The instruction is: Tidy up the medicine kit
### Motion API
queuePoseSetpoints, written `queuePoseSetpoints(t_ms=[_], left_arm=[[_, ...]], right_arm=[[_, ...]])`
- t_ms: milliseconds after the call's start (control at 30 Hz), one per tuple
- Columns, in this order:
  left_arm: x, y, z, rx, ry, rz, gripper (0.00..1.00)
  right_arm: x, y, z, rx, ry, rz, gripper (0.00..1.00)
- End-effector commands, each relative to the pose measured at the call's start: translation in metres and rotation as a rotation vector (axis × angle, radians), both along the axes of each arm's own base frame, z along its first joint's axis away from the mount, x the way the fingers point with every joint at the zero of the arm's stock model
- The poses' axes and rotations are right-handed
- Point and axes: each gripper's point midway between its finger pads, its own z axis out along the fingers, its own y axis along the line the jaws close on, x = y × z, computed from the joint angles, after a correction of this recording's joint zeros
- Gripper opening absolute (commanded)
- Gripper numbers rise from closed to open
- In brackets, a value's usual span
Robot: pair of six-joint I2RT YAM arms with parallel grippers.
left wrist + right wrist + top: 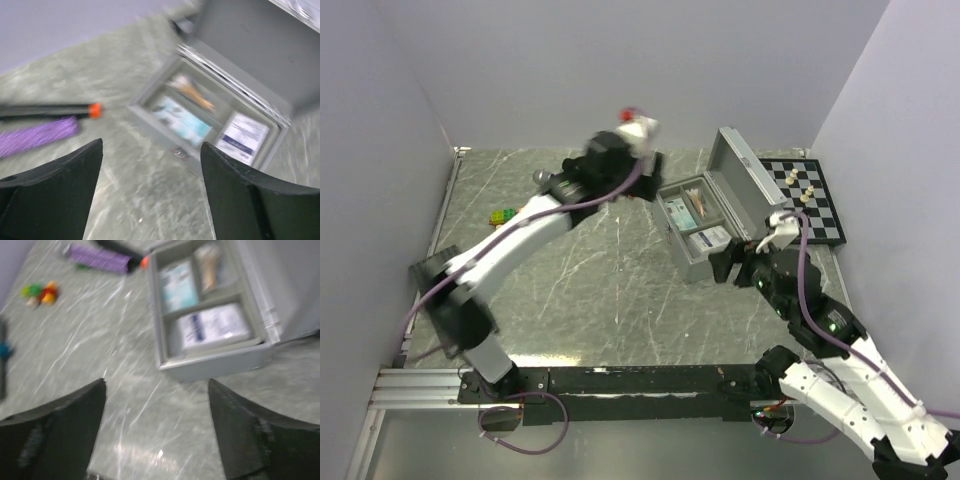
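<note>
Medicine kit (712,215) open on bench (590,290), right of centre, lid up, packets (214,329) inside. Just ahead of right gripper (157,385), released, empty. Ahead-right of left gripper (151,149), near, not touching; spread wide, holding nothing.

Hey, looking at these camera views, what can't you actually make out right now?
Print on the white packet: motion blur in both wrist views, too small from above.
The small coloured pieces: tiny from above, blurred in the right wrist view.
The chessboard: left edge hidden behind the case lid in the top view.
</note>
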Motion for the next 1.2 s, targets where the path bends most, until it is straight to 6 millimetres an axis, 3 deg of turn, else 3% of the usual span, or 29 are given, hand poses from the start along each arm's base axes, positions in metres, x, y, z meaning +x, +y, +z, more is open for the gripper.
queuePoseSetpoints(t_ms=[0,100,200,333,667,800,867,1000,1167], left_arm=[[-0.013,0.071,0.027,-0.249,-0.043,0.288,0.84],[-0.035,0.09,0.0,-0.282,0.012,0.314,0.84],[-0.055,0.097,-0.026,-0.307,0.072,0.303,0.82],[-0.077,0.102,-0.044,-0.369,0.124,0.288,0.81],[-0.118,0.104,-0.071,-0.477,0.216,0.208,0.79],[-0.128,0.103,-0.084,-0.485,0.262,0.194,0.78],[-0.13,0.103,-0.088,-0.483,0.271,0.189,0.77],[-0.131,0.105,-0.092,-0.478,0.276,0.193,0.77],[-0.133,0.109,-0.098,-0.468,0.284,0.213,0.76]], right_arm=[[0.035,-0.04,0.053,-0.057,-0.123,-0.289,0.93],[0.052,-0.058,0.076,-0.035,-0.168,-0.449,0.97],[0.074,-0.061,0.097,-0.006,-0.234,-0.512,1.0],[0.105,-0.076,0.115,-0.093,-0.231,-0.623,1.0],[0.166,-0.12,0.102,-0.005,-0.097,-0.68,1.0],[0.197,-0.11,0.081,-0.002,0.021,-0.603,1.0],[0.208,-0.096,0.066,0.026,0.083,-0.526,1.0],[0.217,-0.067,0.045,0.083,0.159,-0.394,1.0],[0.212,-0.05,0.031,0.112,0.202,-0.332,0.97]])
